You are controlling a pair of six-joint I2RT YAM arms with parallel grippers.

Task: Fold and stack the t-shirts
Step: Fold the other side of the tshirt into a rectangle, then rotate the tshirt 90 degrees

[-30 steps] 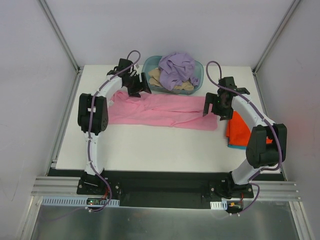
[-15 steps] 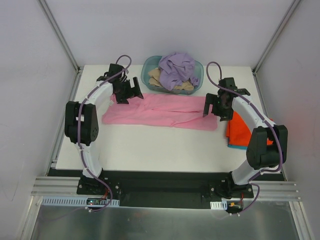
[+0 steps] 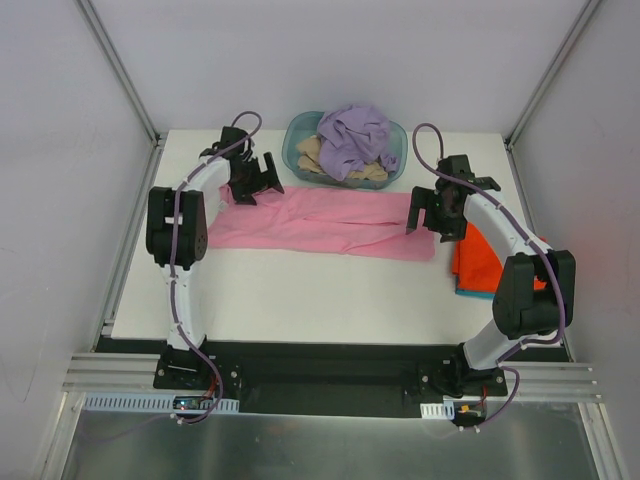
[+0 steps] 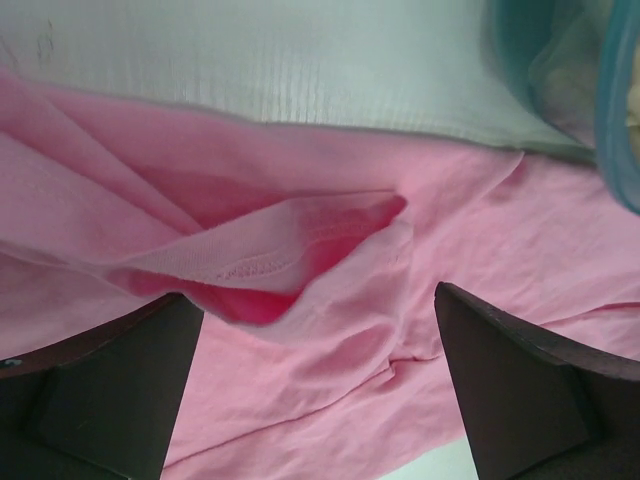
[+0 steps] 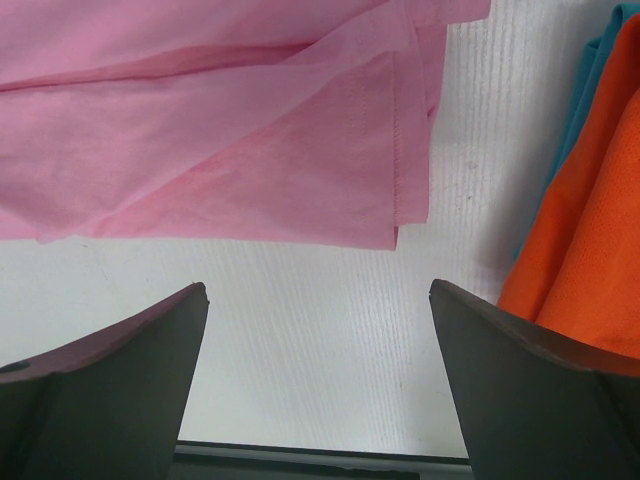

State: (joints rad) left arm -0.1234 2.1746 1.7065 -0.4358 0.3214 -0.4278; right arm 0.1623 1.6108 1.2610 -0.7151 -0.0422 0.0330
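Note:
A pink t-shirt (image 3: 330,222) lies as a long rumpled band across the back of the table. My left gripper (image 3: 260,180) hangs open over its upper left end; in the left wrist view its fingers (image 4: 110,390) straddle a wrinkled fold of pink cloth (image 4: 330,300) without holding it. At the shirt's right end my right gripper (image 3: 420,214) stands open too, and in the right wrist view only bare table lies between its fingers (image 5: 110,370), just beyond the pink hem (image 5: 250,130). A folded orange-red t-shirt (image 3: 478,258) rests on a teal one (image 3: 468,292) at the right.
A teal plastic basket (image 3: 291,150) at the back middle holds a lavender t-shirt (image 3: 355,135) and a tan one (image 3: 370,174). Its rim (image 4: 618,110) shows close to the left gripper. White table (image 3: 320,300) stretches in front of the pink shirt. Frame posts stand at the back corners.
The left gripper has opened wider and come down over the pink shirt's left end. It moved left and slightly nearer, and the left arm's elbow swung. The right arm has not moved.

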